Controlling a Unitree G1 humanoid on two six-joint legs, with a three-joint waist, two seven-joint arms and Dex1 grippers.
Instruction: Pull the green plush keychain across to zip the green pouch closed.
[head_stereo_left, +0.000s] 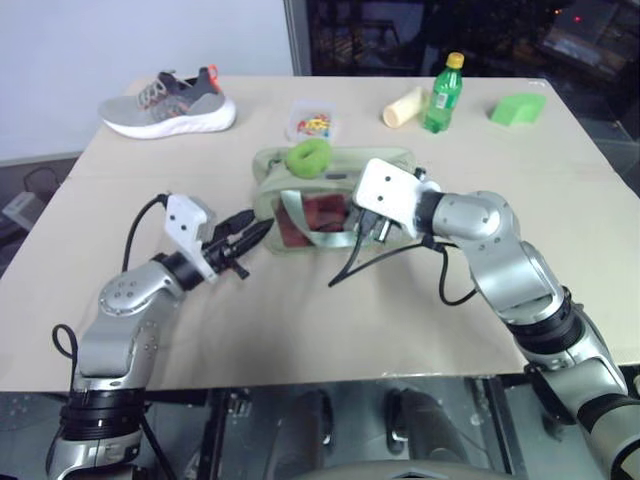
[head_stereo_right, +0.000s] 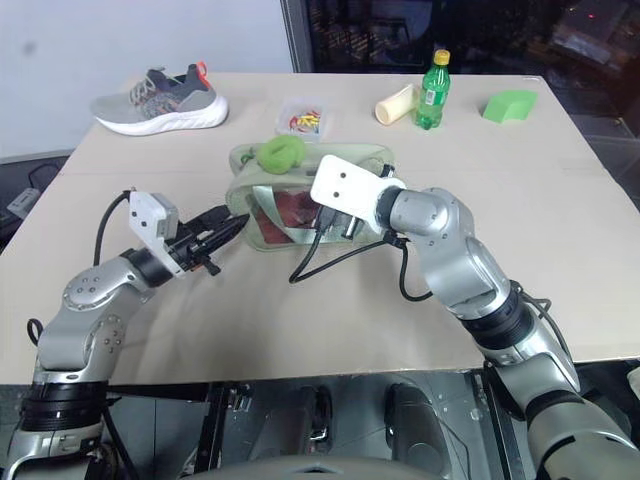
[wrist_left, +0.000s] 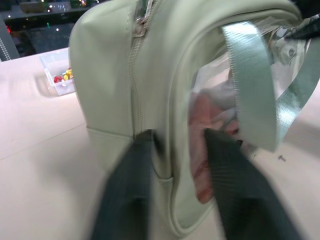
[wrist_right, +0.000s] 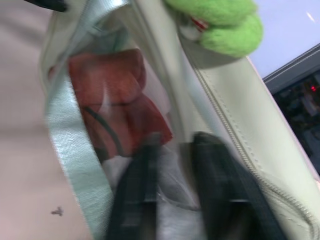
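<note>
The fuzzy lime-green ring-shaped plush keychain (head_stereo_left: 309, 157) lies atop the pale sage-green fabric pouch (head_stereo_left: 272, 190) mid-table. My left claw (head_stereo_left: 252, 236) hovers by the pouch's end corner; my right claw (wrist_right: 172, 145), fingers parted, presses its clear front.

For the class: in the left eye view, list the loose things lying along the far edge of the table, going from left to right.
Grey knit sneaker with white sole → small clear plastic box of coloured bits → cream-coloured cylinder lying on its side → green plastic bottle with yellow cap → bright green block.

green plush keychain (head_stereo_left: 309, 157) atop green pouch (head_stereo_left: 268, 190)
</note>
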